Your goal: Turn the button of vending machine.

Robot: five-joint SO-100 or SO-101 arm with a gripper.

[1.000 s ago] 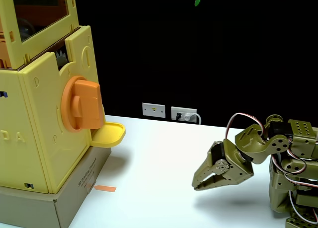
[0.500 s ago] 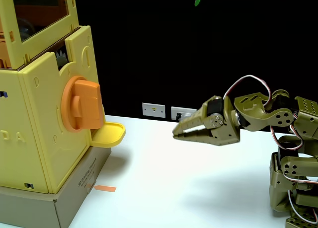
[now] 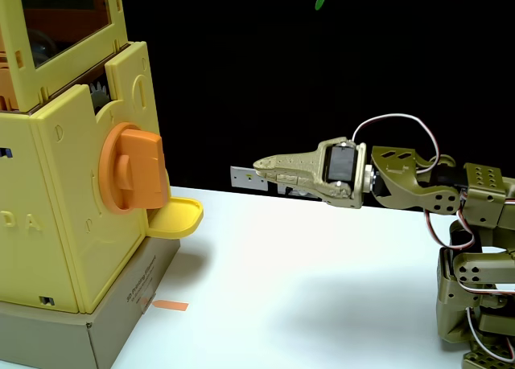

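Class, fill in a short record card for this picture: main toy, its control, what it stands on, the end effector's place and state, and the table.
Main toy: vending machine, pale yellow, at the left
Control: button, orange, bar upright
Tray: pale yellow tray below the button
Base: cardboard base
End effector: end effector, raised, pointing at the machine, apart from the button, appears shut
Table: white table

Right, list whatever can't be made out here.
- Vending machine: top and left side cut off by the fixed view's edges.
- Gripper: seen side-on, so jaw opening is unclear.
- Print on the cardboard base: too small to read.
- Arm base: cropped at the right and bottom edges.
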